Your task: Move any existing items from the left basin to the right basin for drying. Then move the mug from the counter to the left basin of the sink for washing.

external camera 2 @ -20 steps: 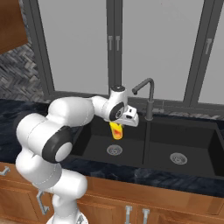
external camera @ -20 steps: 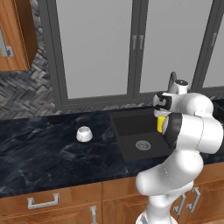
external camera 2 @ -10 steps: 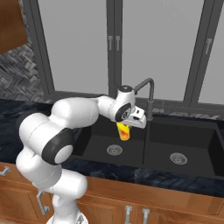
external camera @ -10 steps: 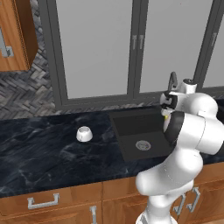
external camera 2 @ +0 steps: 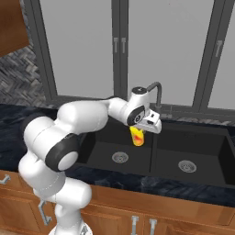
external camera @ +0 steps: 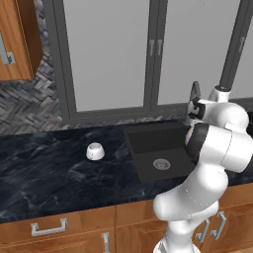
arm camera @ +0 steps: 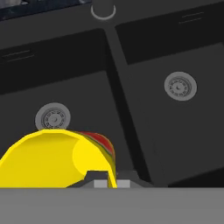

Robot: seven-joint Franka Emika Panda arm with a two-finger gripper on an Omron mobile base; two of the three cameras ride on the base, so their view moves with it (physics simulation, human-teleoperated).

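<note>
The black, white-veined bench (external camera: 44, 173) carries a small white mug (external camera: 95, 151), standing left of the sunken double sink (external camera 2: 193, 137).

Yellow cup (external camera 2: 137, 136) with red mark hangs above the right part of the sink's left basin; white mug (external camera: 95, 151) sits on the black counter (external camera: 44, 173), left of the left basin (external camera: 157, 150)

the left base view looks forward and down from behind the arm's left, over the counter (external camera: 44, 173); the right base view, from its right, shares the sink (external camera 2: 193, 144). the hand view (closest) looks down onto both basins.
</note>
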